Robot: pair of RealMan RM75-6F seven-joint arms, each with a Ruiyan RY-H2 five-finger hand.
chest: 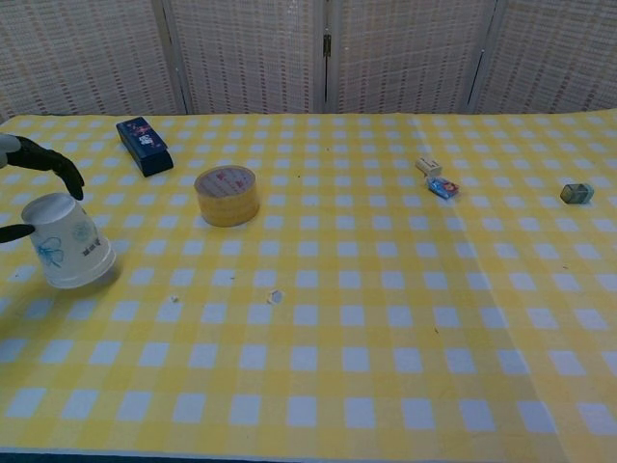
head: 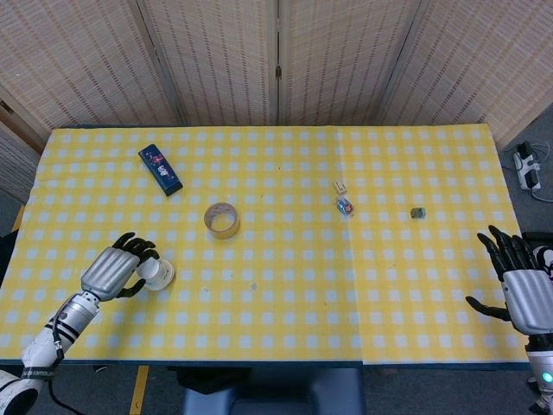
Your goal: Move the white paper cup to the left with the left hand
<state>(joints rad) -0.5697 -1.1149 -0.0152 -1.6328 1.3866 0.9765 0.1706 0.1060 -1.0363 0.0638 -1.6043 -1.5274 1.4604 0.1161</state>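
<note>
left hand (head: 112, 271) grips upside-down, tilted white paper cup (chest: 67, 241); right hand (head: 524, 289) spread

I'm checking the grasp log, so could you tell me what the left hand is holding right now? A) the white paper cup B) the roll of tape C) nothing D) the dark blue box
A: the left hand grips the white paper cup, held upside down and tilted, while the roll of tape and the dark blue box lie apart on the table.
</note>
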